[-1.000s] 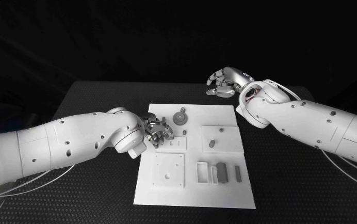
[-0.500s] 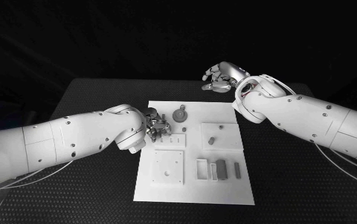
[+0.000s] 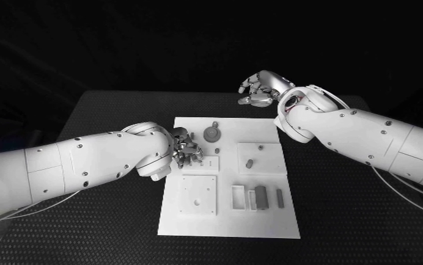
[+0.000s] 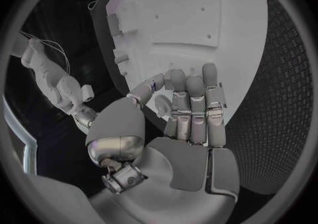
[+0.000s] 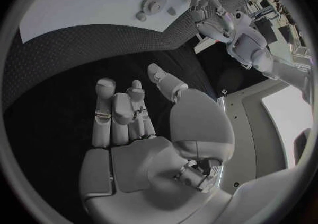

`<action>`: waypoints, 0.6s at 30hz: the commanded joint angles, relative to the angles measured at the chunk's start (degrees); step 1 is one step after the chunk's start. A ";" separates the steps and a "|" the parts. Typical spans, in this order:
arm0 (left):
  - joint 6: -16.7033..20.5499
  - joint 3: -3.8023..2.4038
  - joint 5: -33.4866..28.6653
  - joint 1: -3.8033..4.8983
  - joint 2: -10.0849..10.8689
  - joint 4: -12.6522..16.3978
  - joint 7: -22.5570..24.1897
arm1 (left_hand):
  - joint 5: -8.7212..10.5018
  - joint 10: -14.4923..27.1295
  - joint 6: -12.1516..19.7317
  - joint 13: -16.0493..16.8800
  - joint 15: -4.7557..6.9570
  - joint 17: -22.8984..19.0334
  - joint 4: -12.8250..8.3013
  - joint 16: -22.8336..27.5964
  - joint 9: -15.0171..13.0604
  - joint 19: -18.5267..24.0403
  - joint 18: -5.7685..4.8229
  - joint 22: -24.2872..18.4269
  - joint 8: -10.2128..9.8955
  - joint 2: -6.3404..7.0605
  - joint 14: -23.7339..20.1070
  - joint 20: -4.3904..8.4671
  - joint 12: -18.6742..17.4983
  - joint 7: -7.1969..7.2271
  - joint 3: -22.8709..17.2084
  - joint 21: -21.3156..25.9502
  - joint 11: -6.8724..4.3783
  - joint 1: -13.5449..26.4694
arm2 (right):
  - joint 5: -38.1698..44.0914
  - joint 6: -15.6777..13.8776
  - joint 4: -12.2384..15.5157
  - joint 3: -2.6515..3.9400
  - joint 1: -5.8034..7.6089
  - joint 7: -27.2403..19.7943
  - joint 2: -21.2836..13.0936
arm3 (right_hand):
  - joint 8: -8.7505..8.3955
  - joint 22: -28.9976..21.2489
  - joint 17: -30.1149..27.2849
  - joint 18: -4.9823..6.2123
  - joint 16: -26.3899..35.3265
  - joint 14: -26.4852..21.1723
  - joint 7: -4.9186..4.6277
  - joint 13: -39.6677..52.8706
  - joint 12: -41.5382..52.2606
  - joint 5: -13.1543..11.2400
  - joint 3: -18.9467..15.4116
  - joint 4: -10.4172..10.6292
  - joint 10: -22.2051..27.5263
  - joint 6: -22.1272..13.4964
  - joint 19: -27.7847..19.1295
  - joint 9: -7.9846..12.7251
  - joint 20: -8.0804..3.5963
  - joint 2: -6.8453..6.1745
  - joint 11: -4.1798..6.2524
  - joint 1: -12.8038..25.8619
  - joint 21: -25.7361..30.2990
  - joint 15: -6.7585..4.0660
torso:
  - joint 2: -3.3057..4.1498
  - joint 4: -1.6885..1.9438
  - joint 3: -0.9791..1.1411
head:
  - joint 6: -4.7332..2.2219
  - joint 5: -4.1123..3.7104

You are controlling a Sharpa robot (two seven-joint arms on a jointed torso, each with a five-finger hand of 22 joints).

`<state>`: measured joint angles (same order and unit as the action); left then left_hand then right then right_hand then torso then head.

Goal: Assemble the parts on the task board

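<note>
Left hand holding a small grey block at task board (image 3: 231,216), right (image 3: 261,89) empty beyond.

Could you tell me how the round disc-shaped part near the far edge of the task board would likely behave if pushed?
The round part lies flat on the task board, so it would probably slide, not roll. It looks rigid. Its low profile may make it awkward for fingers to lift.
</note>
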<state>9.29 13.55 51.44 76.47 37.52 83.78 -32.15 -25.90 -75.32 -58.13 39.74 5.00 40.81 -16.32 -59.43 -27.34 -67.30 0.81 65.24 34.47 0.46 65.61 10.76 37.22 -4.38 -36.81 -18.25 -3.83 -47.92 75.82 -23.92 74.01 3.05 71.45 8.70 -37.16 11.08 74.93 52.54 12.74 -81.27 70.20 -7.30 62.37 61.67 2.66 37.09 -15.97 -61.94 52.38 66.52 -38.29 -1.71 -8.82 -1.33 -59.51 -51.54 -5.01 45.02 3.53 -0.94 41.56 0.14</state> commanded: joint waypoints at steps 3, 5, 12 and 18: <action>-2.34 -0.02 2.34 0.03 -0.25 0.40 -1.08 | 0.00 0.40 -4.56 -0.12 0.22 -0.26 0.11 -0.35 -11.93 -0.13 -0.78 0.16 5.79 -1.03 -0.31 -0.04 0.36 4.41 -0.58 -0.10 -0.33 -0.29 | -0.02 1.28 -0.01 0.04 0.03 -0.14 0.10 | 0.12 1.02 -0.08 2.26 0.04 -0.14 -0.29 -0.07 0.00 0.23 0.06 -0.41 0.09 0.40 -0.29 0.04 0.03 0.73 0.21 0.04 0.15 -0.05 | 0.00 0.07 0.06 | 0.30 -0.19; -2.54 -0.02 3.85 0.03 -0.38 0.39 -1.25 | 0.00 0.43 -4.54 -0.15 0.21 -0.35 0.11 -0.42 -11.97 -0.09 -0.79 0.21 5.78 -1.15 -0.35 -0.04 0.41 4.40 -0.63 -0.08 -0.32 -0.27 | 0.02 1.35 0.05 0.04 0.03 -0.12 0.09 | 0.13 1.03 -0.08 2.26 0.04 -0.14 -0.28 -0.07 0.00 0.23 0.05 -0.43 0.09 0.42 -0.29 0.04 0.02 0.73 0.22 0.02 0.15 -0.05 | -0.01 0.10 0.07 | 0.27 -0.19; -4.34 -0.01 4.15 0.03 -0.76 0.61 -2.21 | 0.07 0.43 -4.54 -0.22 0.32 -0.89 0.12 -0.81 -12.24 -0.26 -0.78 0.58 5.83 -1.12 -0.33 0.05 0.71 4.40 -0.72 -0.21 -0.36 -0.08 | 0.03 1.56 0.27 0.04 0.03 -0.07 0.14 | 0.20 1.03 -0.08 2.26 0.02 -0.14 -0.24 -0.08 0.01 0.22 0.04 -0.46 0.10 0.57 -0.30 0.02 0.02 0.78 0.25 0.00 0.14 -0.08 | -0.04 0.14 0.13 | 0.34 -0.12; -4.37 -0.01 4.59 0.01 -1.12 0.33 -2.38 | 0.60 0.68 -4.31 -0.37 0.39 -1.64 0.14 -1.08 -12.55 -0.17 -0.81 0.93 5.77 -1.41 -0.48 0.10 0.91 4.33 -0.88 -0.17 -0.31 0.10 | 0.03 1.72 0.25 0.04 0.03 -0.04 0.17 | 0.21 1.04 -0.07 2.26 0.01 -0.14 -0.23 -0.09 0.01 0.23 0.02 -0.47 0.10 0.60 -0.30 0.02 0.02 0.80 0.26 -0.01 0.13 -0.09 | -0.04 0.11 0.01 | 0.17 -0.14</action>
<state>6.32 13.55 54.94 76.46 36.58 84.09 -34.02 -25.45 -75.31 -58.07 39.44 5.21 39.18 -16.39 -60.31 -27.35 -67.28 0.82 66.12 34.79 -0.08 65.39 10.74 37.93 -4.32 -37.14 -18.25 -3.82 -47.40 75.80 -23.06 74.18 3.05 71.45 8.81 -37.05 11.08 74.93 52.54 12.74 -81.27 70.20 -7.27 62.38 61.67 2.66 37.25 -16.13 -61.94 52.58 66.53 -38.29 -1.70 -8.59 -1.33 -59.74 -51.54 -5.00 44.98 3.66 -0.86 41.80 0.01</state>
